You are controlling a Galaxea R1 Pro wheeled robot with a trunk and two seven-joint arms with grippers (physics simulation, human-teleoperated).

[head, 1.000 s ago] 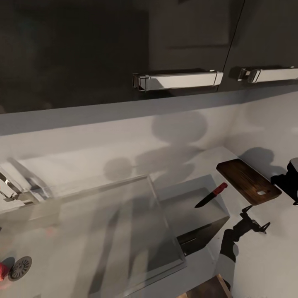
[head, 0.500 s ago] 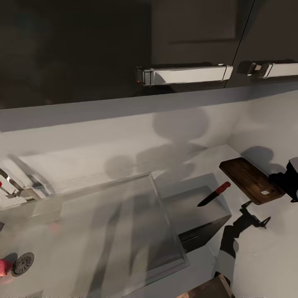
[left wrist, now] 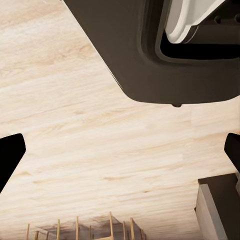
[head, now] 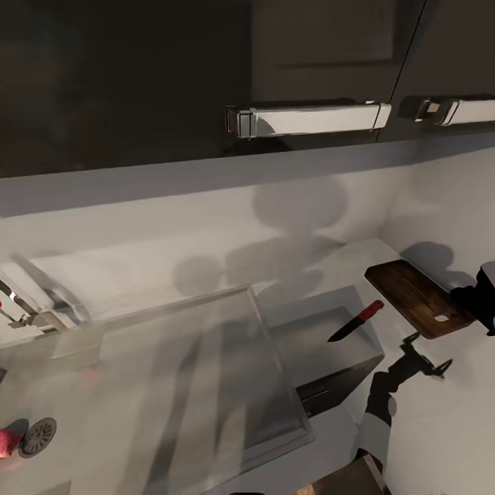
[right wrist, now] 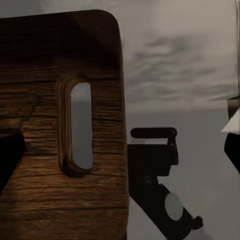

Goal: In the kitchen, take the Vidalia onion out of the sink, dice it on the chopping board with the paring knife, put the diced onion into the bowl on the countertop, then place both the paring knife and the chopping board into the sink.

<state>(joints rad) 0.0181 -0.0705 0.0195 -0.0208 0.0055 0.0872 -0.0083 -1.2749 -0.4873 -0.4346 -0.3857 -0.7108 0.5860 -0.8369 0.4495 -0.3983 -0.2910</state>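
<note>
Risk lies in the open, empty right gripper sliding the chopping board, lying right of the paring knife, off the countertop.

No writing, label, brand or number can be read anywhere here, though the cabinet fronts look too dark to be sure.

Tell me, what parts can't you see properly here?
- Head view: the right gripper is cut off by the picture's right edge, so its jaws can't be judged.
- Head view: a red thing by the sink drain is cut off at the left edge.
- Right wrist view: the chopping board runs past the frame.
</note>
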